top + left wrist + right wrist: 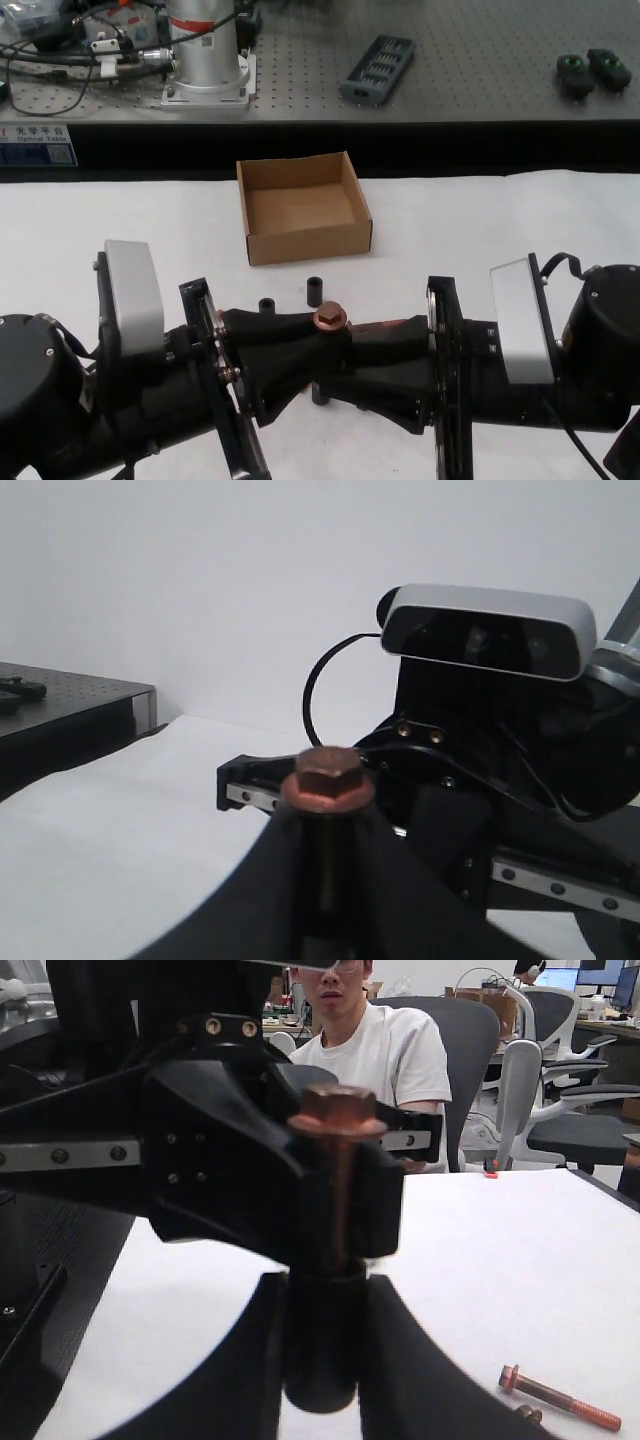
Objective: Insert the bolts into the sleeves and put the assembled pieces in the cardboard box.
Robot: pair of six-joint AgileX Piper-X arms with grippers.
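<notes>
A copper-coloured bolt [328, 778] with a hexagonal flanged head stands upright where the two arms meet, low over the near part of the white-covered counter [520, 220]. The left gripper [325, 830] comes in level from its side, and its matte black fingers [275, 880] pinch the bolt's shank just under the flange. The right gripper [322, 1305] faces it from the other side, with its fingers [400, 1360] clamped on a smooth black cylindrical sleeve [320, 1360]. The thin shank runs straight down into the top of this sleeve. Beyond the grippers, two loose sleeves [316, 291] stand on the counter. Just behind them sits the open brown cardboard box [303, 243]. A spare bolt [560, 1401] lies flat on the counter near the right gripper.
</notes>
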